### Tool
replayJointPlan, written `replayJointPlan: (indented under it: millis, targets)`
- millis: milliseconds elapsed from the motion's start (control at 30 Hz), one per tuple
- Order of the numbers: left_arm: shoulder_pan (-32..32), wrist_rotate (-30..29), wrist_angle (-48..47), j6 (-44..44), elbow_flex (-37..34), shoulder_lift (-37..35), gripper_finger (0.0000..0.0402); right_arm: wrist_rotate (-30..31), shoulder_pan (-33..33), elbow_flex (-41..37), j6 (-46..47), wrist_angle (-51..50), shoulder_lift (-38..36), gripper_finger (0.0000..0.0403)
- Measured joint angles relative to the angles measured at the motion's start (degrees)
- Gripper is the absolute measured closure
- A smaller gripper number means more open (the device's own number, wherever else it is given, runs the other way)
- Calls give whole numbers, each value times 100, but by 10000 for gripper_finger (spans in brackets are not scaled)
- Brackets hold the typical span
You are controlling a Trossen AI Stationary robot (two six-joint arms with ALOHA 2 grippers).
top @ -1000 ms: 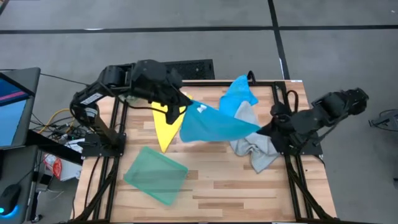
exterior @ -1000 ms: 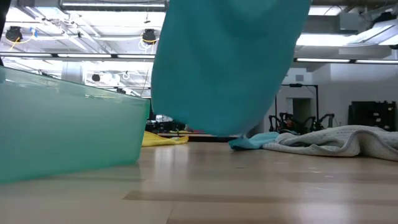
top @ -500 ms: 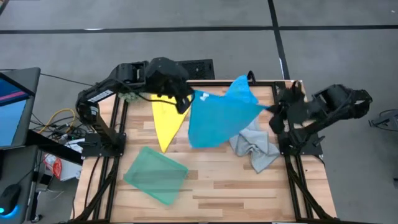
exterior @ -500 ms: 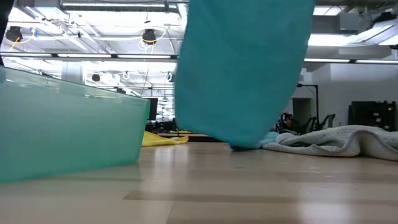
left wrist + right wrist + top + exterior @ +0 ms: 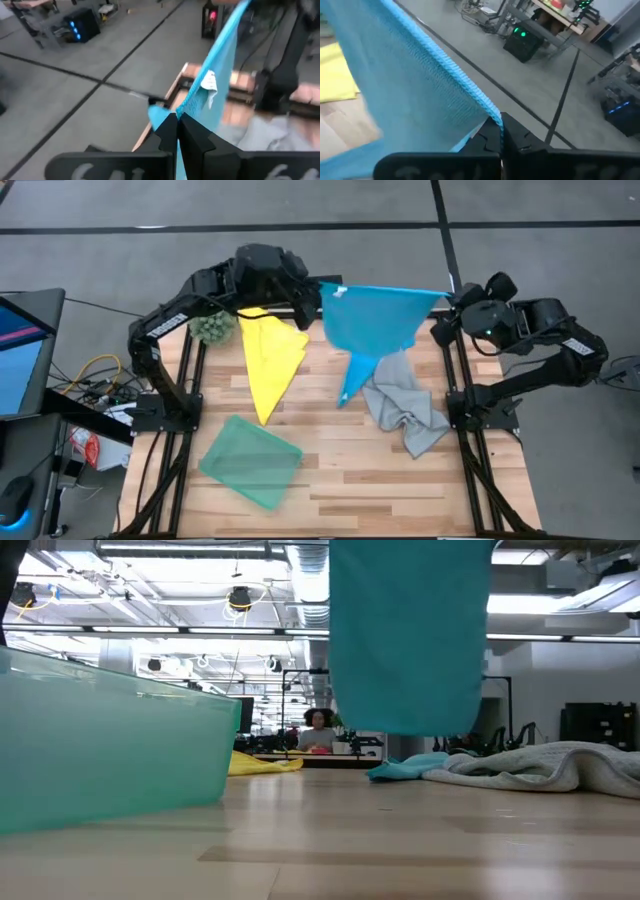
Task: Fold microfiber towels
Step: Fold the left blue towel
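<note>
I am holding the blue towel [image 5: 375,317] stretched over the table's [image 5: 350,480] far edge, left pincer [image 5: 318,288] and right pincer [image 5: 447,302] each clamping one top corner, its long edge running between them.

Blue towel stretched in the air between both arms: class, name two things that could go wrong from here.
1. The left gripper and right gripper each pinch only a corner of the blue towel, so a tug could pull an edge free.
2. Its hanging tip sits close above the grey towel and a second blue towel, so lowering it there could tangle them.
</note>
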Motion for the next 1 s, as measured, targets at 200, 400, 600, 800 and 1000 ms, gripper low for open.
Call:
replayJointPlan:
  millis: [200,400,600,800,1000]
  targets:
    - [-654,-767,-275,-188,-932,43,401,-646,542,-832,1223,-204,-390,392]
    - [-1529,-863,-296,-1003,-2193,42,401,-1511,2051,-2214,3789,-270,-761,391]
    - [-2567,-754,-242,-1861,-3196,46,401,-1994,4110,-3121,6354,280,-594,393]
    - [-3423,-664,-9,-2862,-3803,19,401,-2048,5458,-3369,7633,1432,300,390]
    - [-3756,71,275,-3295,-4071,-48,401,-2360,6016,-3366,8626,2540,1441,390]
